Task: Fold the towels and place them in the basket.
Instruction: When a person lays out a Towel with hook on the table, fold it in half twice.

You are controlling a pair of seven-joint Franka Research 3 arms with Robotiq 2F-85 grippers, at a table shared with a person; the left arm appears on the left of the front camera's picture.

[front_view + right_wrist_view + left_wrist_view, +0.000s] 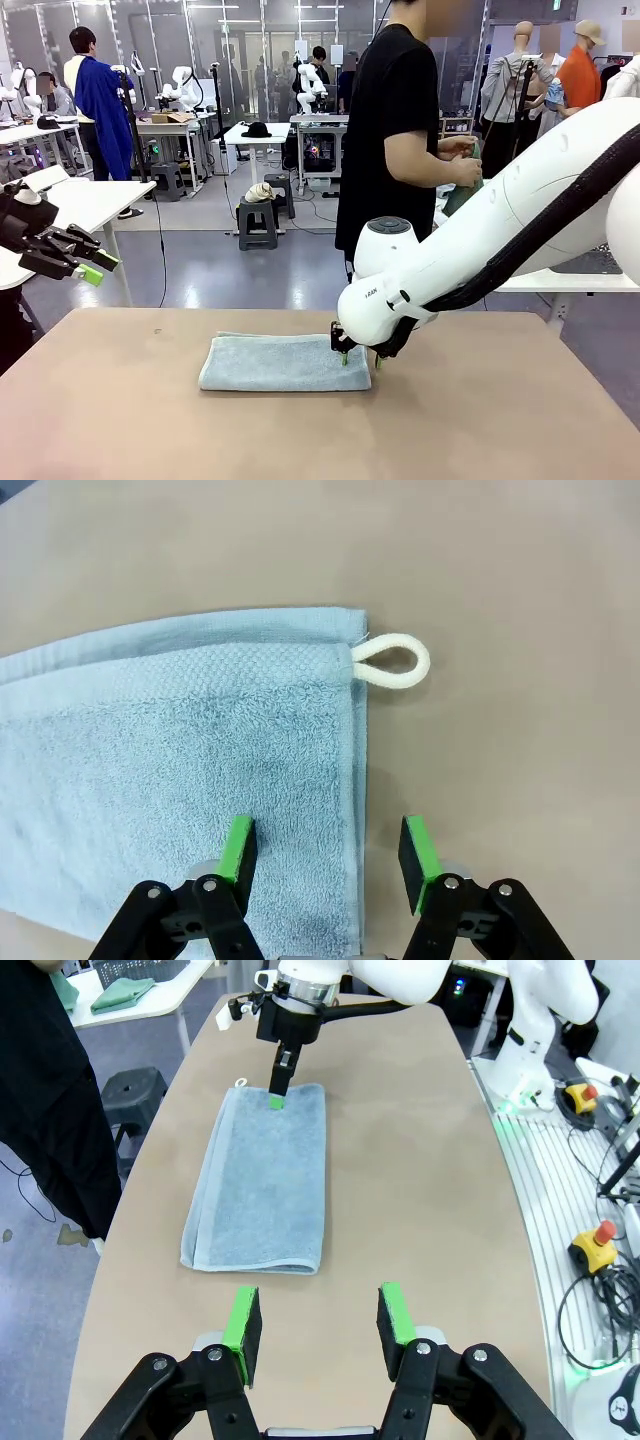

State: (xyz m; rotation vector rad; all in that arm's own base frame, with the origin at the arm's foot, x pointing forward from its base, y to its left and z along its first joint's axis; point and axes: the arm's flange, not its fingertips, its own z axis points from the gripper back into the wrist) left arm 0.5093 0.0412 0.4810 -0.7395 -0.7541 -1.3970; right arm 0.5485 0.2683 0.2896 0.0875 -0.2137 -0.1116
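One light blue-grey towel (280, 362) lies folded into a long strip in the middle of the tan table (480, 420). My right gripper (358, 358) points straight down at its right end. In the right wrist view the right gripper (328, 848) stands open astride the towel's (180, 770) short edge, one pad over the cloth and the other over bare table, with the white loop (392, 662) just beyond. My left gripper (95, 268) hangs open and empty at the far left, above the table. A dark mesh basket (592, 262) sits on the white side table behind my right arm.
A person in black stands at the far side holding a green cloth (462, 190). More green cloths (122, 995) lie on the white side table. In the left wrist view the left gripper (318, 1325) looks down the towel (262, 1180) toward the right gripper (278, 1095).
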